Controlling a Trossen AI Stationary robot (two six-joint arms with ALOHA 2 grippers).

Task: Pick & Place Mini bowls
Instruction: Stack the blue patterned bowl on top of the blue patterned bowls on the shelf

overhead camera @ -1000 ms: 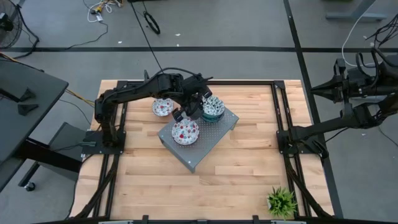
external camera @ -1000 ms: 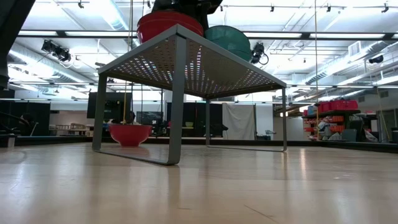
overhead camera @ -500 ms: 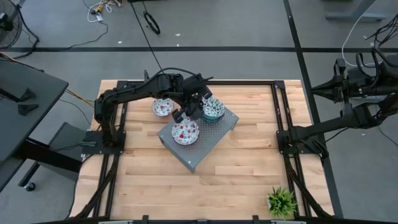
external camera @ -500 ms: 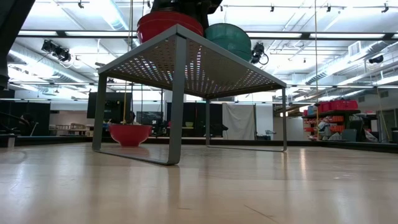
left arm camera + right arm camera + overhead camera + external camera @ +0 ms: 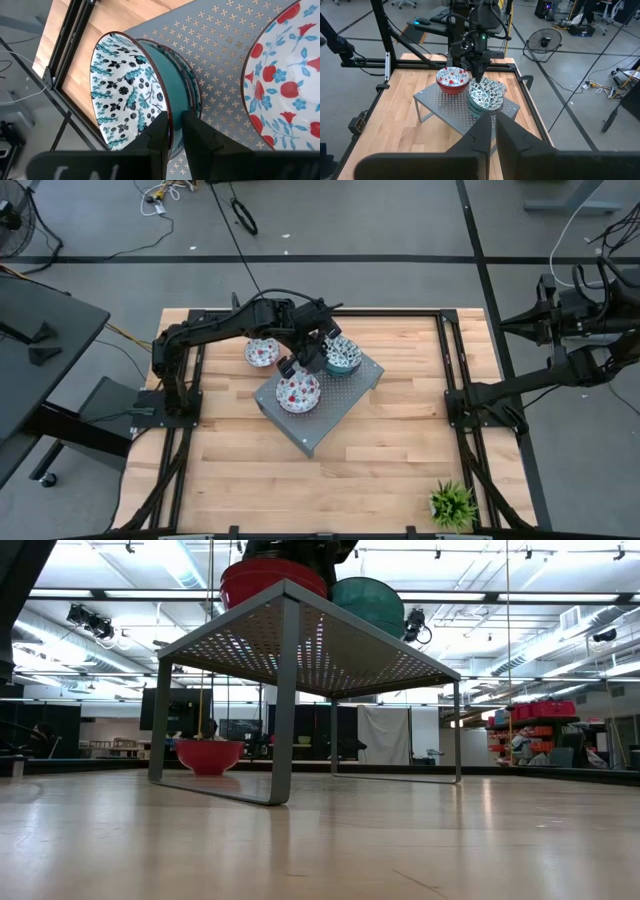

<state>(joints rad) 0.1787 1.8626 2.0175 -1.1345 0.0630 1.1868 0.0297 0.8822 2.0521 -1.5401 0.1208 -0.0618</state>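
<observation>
Teal bowl (image 5: 131,95) sits tilted on its stack atop the perforated stand (image 5: 335,395), its rim pinched between the left hand's (image 5: 173,131) nearly closed fingers, the right arm parked far off.

Bright, even overhead lighting; soft shadows.

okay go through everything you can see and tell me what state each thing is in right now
Left claw: shut on the top teal bowl's rim.
Top teal bowl: tilted, on the teal stack.
Red bowls: upright on the metal stand.
Single red bowl: upright on the table.
Right claw: shut, empty, waiting at the table's edge.
</observation>
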